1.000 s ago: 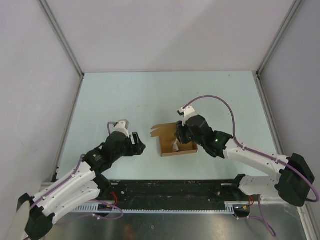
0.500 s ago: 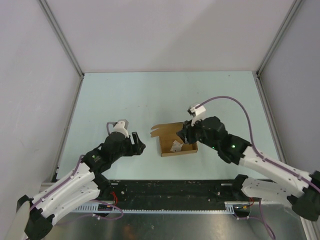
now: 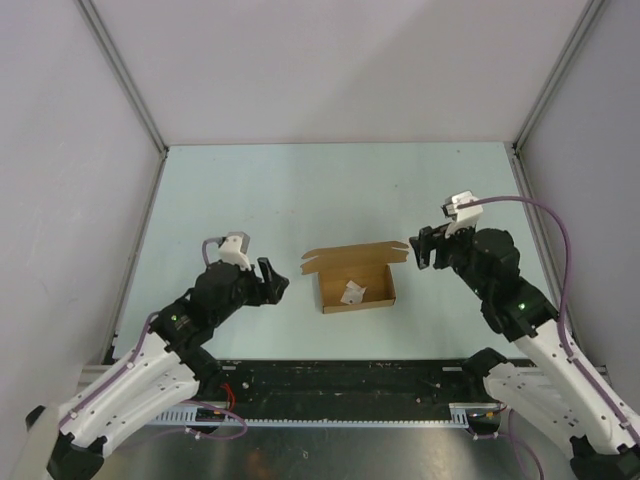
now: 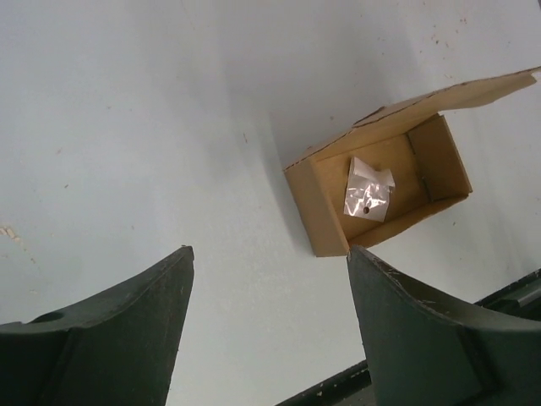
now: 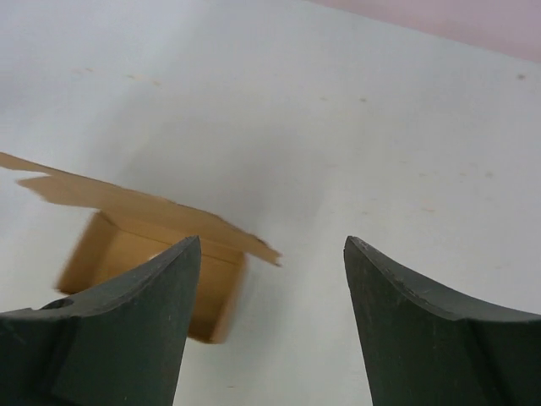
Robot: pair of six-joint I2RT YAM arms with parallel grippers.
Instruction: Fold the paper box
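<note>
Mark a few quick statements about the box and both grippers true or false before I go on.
1. The box is closed. False: its lid flap stands open along the far side.
2. A small white wad of paper lies inside the box. True.
3. The right gripper is clamped on the box. False: it is open, off to the right near the end of the lid flap, holding nothing.
4. The left gripper is open and apart from the box, on its left. True.
</note>
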